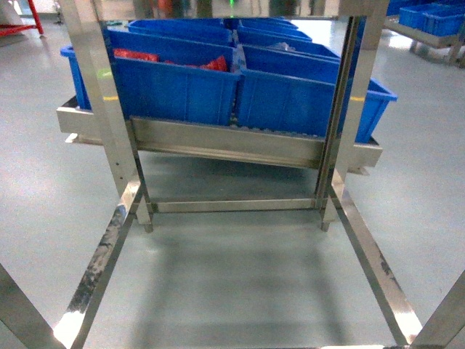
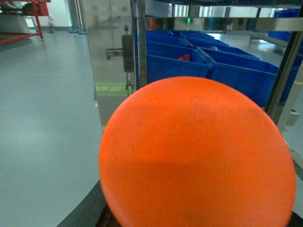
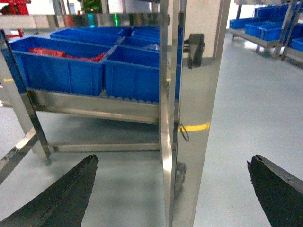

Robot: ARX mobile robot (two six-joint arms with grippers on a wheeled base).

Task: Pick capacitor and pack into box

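A smooth round orange capacitor (image 2: 196, 151) fills most of the left wrist view, hanging above the floor right in front of the camera. It hides the jaws of my left gripper; only dark finger (image 2: 90, 213) parts show at the lower left and lower right beside it. My right gripper (image 3: 173, 163) is open, its two dark fingertips far apart, with a steel post (image 3: 189, 118) of the rack standing beyond the gap. Red parts (image 1: 138, 55) lie in a blue crate (image 1: 174, 87) on the rack. The box is out of view. No gripper shows in the head view.
A stainless steel rack (image 1: 225, 142) holds several blue crates on a sloped shelf. Its uprights (image 1: 102, 94) and floor rails (image 1: 98, 269) frame the grey floor in front of me. More blue crates (image 3: 265, 23) sit on another rack at the far right.
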